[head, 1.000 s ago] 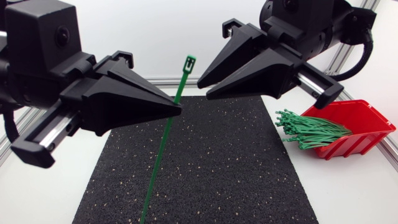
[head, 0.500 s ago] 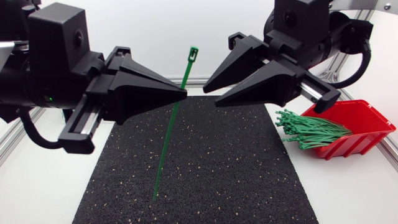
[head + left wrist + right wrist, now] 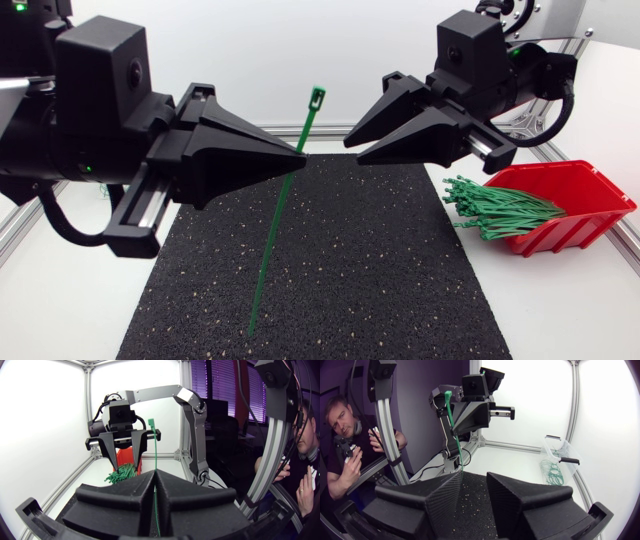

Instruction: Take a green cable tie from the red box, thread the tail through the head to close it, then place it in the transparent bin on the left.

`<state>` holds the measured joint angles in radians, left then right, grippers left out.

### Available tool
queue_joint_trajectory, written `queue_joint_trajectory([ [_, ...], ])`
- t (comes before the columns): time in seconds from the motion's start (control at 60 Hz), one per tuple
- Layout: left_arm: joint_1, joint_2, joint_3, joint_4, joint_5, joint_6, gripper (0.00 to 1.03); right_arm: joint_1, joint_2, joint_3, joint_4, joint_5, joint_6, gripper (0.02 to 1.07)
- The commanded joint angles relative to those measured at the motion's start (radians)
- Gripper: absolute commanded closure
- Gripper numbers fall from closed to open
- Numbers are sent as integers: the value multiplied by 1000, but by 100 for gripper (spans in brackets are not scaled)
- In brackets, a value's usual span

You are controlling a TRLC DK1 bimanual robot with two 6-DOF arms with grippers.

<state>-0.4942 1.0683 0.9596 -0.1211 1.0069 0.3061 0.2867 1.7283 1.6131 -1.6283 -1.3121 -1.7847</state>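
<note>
Left gripper (image 3: 302, 158) clamped on near-upright green cable tie (image 3: 268, 255) over black speckled mat (image 3: 390, 270); right gripper (image 3: 353, 151) parted; red box (image 3: 592, 192) at mat's 3 o'clock.

On the head camera my left gripper (image 3: 302, 158) covers the stretch of tie (image 3: 268, 255) pinched at its tips, and my left arm (image 3: 60, 120) runs off the edge at nine o'clock. In the left wrist view the tie's tail stays in sight between the fingers, and my right gripper (image 3: 126, 467) hides most of the box (image 3: 126, 456). In the right wrist view the bin (image 3: 564, 450) is too small for me to count the loops (image 3: 550, 467) inside.
</note>
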Motion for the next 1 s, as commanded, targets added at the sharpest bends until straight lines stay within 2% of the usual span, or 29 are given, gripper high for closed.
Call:
queue_joint_trajectory([
  [0.0,-10,-5,-16,17,-10,-15,99,3,11,-41,35,10,-10,65],
  [0.15,-23,-2,-18,17,-17,-7,99,2,-4,-88,148,68,-10,65],
  [0.267,-29,2,-18,17,-22,1,99,16,-58,-176,305,137,22,65],
  [0.367,-30,7,-16,17,-25,7,99,75,-141,-308,647,286,261,64],
  [0.433,-30,7,-16,17,-27,8,99,112,-179,-374,818,355,387,60],
  [0.517,-29,7,-18,17,-31,11,99,143,-188,-392,884,429,450,60],
  [0.667,0,7,-18,18,-31,11,99,147,-213,-397,995,461,624,60],
  [0.717,11,5,-19,21,-33,10,99,149,-230,-410,1075,490,748,60],
  [0.767,13,7,-22,24,-33,8,99,151,-271,-452,1137,505,797,60],
  [0.817,16,9,-24,29,-37,7,99,164,-303,-486,1222,557,912,62],
  [0.85,19,12,-24,37,-44,2,99,181,-331,-516,1294,577,1004,70],
  [0.933,23,28,-25,70,-50,-36,99,189,-363,-536,1305,557,1084,70],
  [0.983,34,39,-28,104,-50,-75,99,177,-365,-530,1294,465,1139,70],
])
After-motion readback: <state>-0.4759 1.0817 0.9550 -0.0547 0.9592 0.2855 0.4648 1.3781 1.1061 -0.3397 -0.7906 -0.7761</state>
